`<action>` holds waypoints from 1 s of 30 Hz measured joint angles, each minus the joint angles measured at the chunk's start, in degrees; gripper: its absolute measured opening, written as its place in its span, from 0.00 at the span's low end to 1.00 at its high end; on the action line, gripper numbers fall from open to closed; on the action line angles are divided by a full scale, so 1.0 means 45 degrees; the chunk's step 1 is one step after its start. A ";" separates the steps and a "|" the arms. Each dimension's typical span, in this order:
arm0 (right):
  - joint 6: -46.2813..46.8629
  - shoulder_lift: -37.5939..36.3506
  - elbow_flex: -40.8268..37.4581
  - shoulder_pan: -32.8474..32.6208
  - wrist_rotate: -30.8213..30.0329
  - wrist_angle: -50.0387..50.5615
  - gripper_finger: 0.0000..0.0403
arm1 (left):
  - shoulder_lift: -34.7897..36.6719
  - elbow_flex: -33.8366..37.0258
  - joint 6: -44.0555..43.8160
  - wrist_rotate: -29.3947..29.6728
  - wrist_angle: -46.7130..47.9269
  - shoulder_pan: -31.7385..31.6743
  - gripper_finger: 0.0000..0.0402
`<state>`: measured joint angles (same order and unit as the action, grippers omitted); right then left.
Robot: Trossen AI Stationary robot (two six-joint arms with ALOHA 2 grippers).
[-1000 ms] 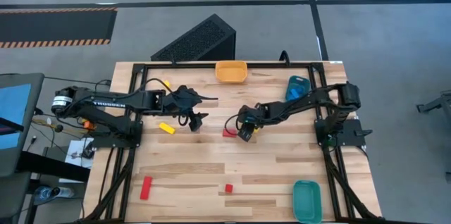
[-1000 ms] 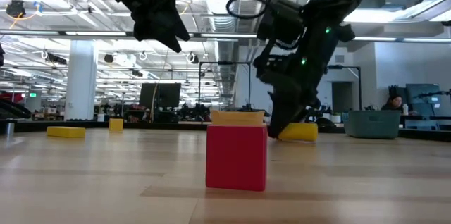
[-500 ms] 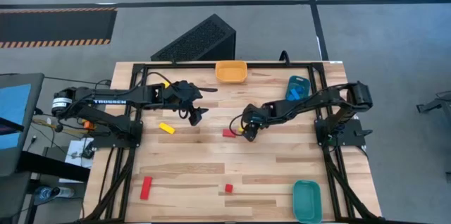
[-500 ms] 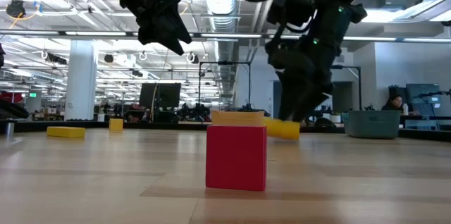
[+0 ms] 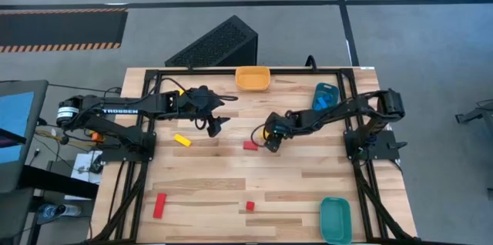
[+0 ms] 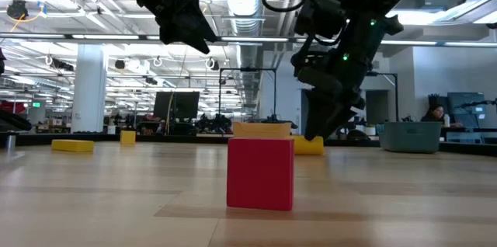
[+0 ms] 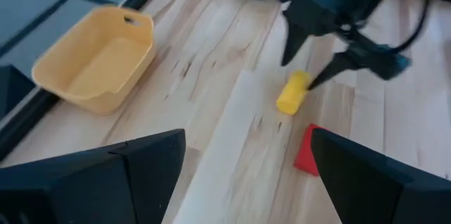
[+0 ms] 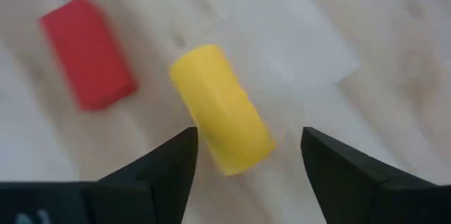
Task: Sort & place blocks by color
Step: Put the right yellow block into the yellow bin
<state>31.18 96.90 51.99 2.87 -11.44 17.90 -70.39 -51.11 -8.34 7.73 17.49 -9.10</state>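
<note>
A short yellow block (image 8: 222, 108) lies on its side on the table, with a red block (image 8: 88, 51) beside it. My right gripper (image 8: 246, 160) hangs open just above the yellow block, fingers pointing steeply down on either side of it, touching nothing. The left wrist view shows the same yellow block (image 7: 292, 91) below those fingers. My left gripper (image 5: 216, 125) hovers open, high over the table's far left part, and holds nothing. Another yellow block (image 5: 182, 140) lies near it. A red bar (image 5: 159, 205) and a small red cube (image 5: 249, 206) lie near the front edge.
An orange tray (image 5: 253, 78) stands at the far edge's middle. A blue tray (image 5: 325, 95) is at the far right and a teal tray (image 5: 335, 219) at the near right corner. Black frame rails run along the table's sides. People sit in the room beyond.
My right gripper has opened and let go of the yellow block, then risen a little. The block has shifted slightly along the table and now lies free below the fingers.
</note>
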 joint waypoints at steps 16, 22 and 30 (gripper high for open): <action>0.3188 0.1145 0.0052 0.0073 0.0599 -0.0850 0.03 | -0.0005 0.0000 0.1556 -0.0746 -0.0818 -0.0029 0.73; 0.5320 0.0293 0.0000 -0.1209 0.0303 -0.0612 0.03 | 0.0000 0.0000 0.2483 -0.1291 0.0020 -0.0055 0.73; 0.8210 -0.0960 0.0005 -0.2940 -0.1843 -0.0485 0.01 | 0.0000 0.0000 0.3870 -0.2450 0.0073 -0.0582 0.73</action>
<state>68.13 92.58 52.01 -10.36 -19.73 15.72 -70.39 -51.11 9.07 -3.30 17.82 -11.72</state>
